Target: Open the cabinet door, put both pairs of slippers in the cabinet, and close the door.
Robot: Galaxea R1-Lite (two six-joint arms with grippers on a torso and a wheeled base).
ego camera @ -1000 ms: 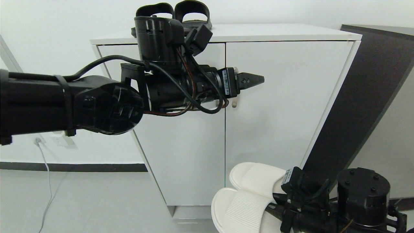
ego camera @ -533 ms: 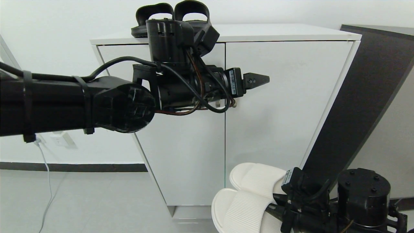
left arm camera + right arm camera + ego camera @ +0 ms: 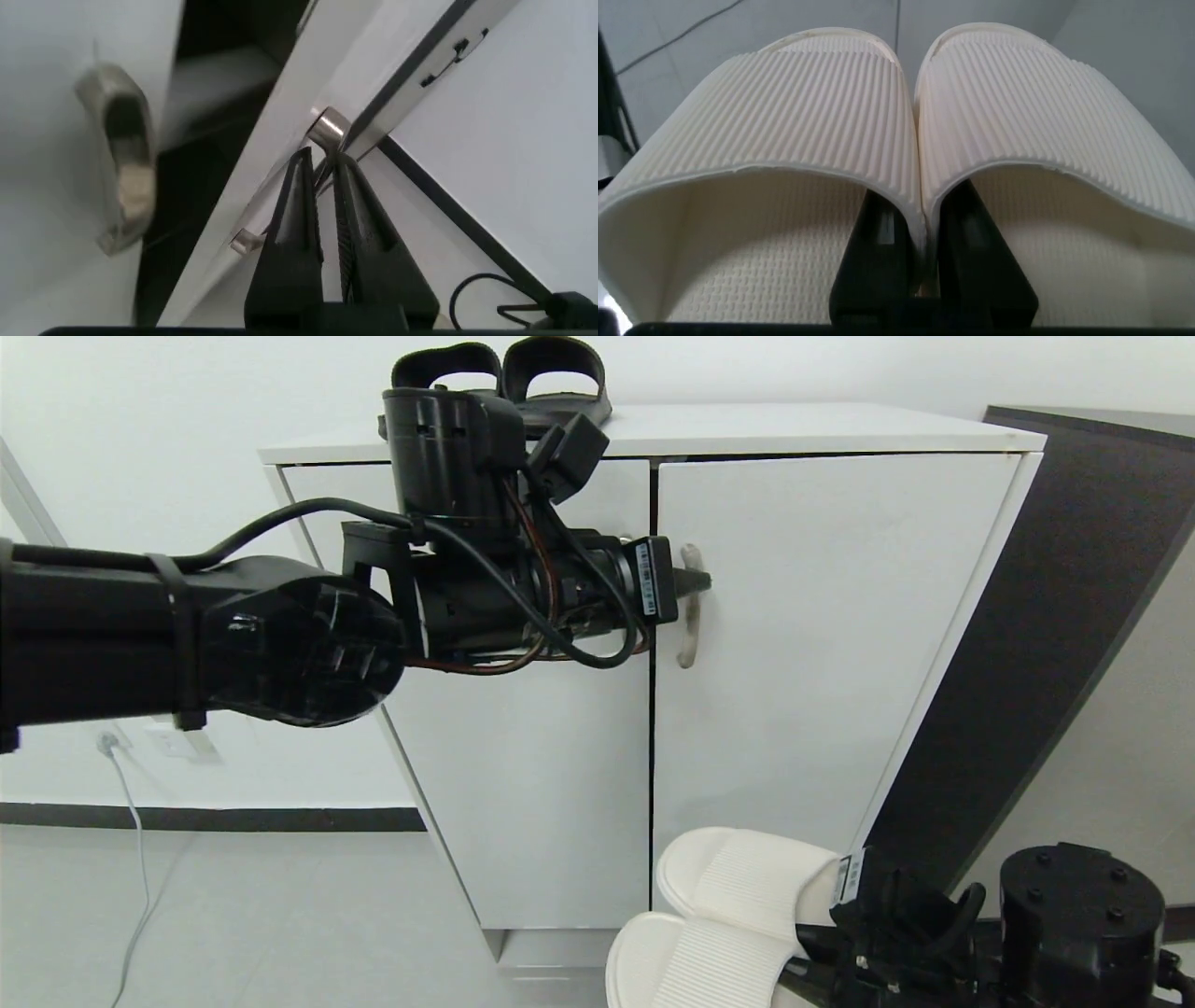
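The white cabinet (image 3: pixel 803 429) has two doors. Its right door (image 3: pixel 794 663) stands slightly ajar, with a dark gap along its inner edge. My left gripper (image 3: pixel 700 582) is shut, and its tip lies across that door's pale handle (image 3: pixel 689 637). In the left wrist view the shut fingers (image 3: pixel 301 210) lie against the handle's round mount (image 3: pixel 327 126). A pair of black slippers (image 3: pixel 504 378) rests on the cabinet top. My right gripper (image 3: pixel 920 247) is shut on the white slippers (image 3: pixel 728 882), pinching their two inner walls low in front of the cabinet.
The left door (image 3: pixel 541 784) is shut; its handle (image 3: pixel 120 173) shows in the left wrist view. A dark grey panel (image 3: pixel 1074 616) leans at the cabinet's right side. A cable (image 3: pixel 140 868) hangs from a wall socket to the floor on the left.
My left gripper has closed, and the right door has come ajar. The white slippers in my right gripper have shifted slightly.
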